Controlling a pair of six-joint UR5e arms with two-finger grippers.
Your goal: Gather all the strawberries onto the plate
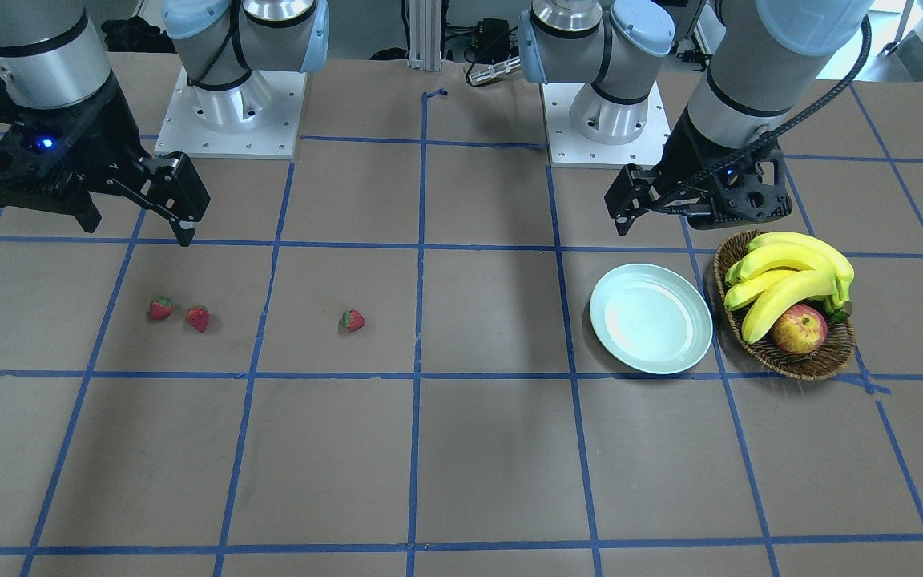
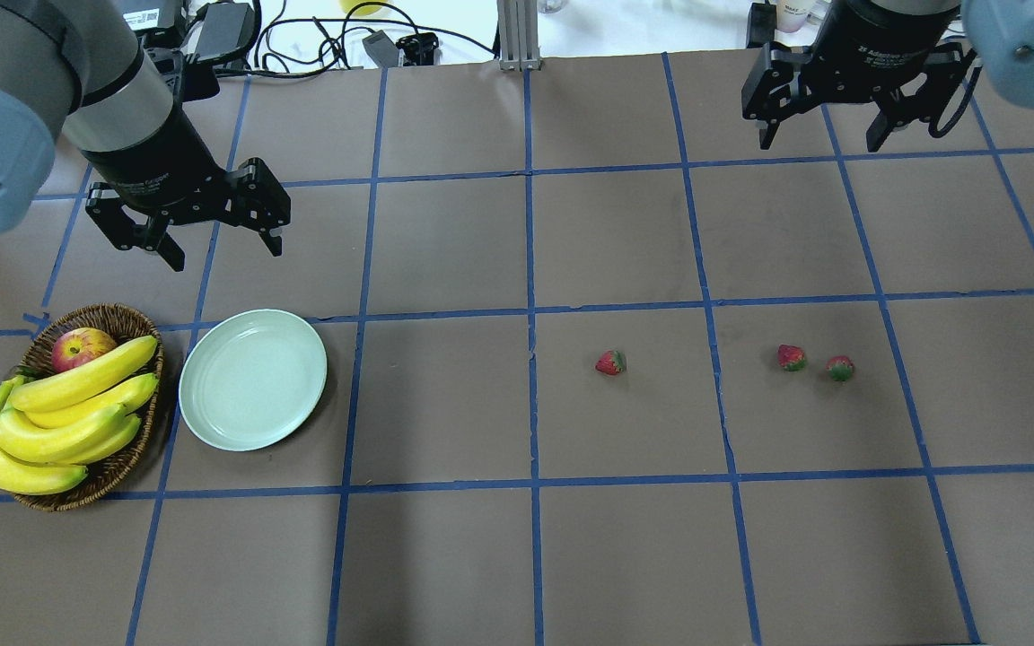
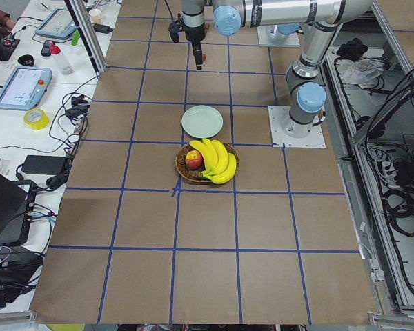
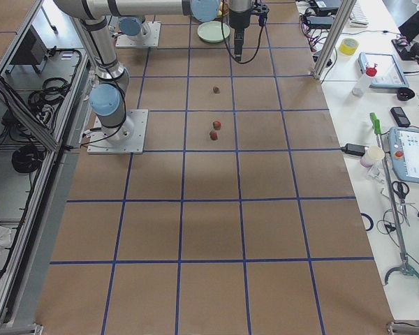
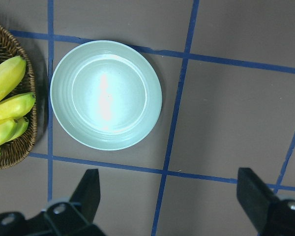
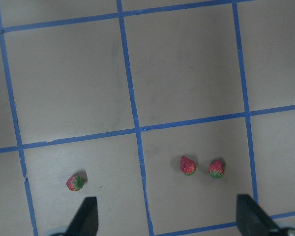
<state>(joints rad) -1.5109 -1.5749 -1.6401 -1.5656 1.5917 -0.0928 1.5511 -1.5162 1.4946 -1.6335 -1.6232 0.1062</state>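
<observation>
Three red strawberries with green caps lie on the brown table: one near the middle (image 2: pixel 610 362) (image 1: pixel 352 320) and two close together on the right (image 2: pixel 791 357) (image 2: pixel 839 368). All three show in the right wrist view (image 6: pixel 75 182) (image 6: pixel 188 165) (image 6: pixel 216 168). The pale mint plate (image 2: pixel 252 379) (image 1: pixel 650 318) (image 5: pixel 105 94) is empty, beside the basket. My left gripper (image 2: pixel 225 256) (image 5: pixel 169 196) is open and empty, hovering just behind the plate. My right gripper (image 2: pixel 820 142) (image 6: pixel 168 219) is open and empty, high above the table, well behind the pair of strawberries.
A brown wicker basket (image 2: pixel 86 484) (image 1: pixel 814 365) with a bunch of bananas (image 2: pixel 59 413) and a red-yellow apple (image 2: pixel 82 347) stands left of the plate, almost touching it. Blue tape lines grid the table. The arm bases (image 1: pixel 229 112) (image 1: pixel 606 120) stand at the robot's edge.
</observation>
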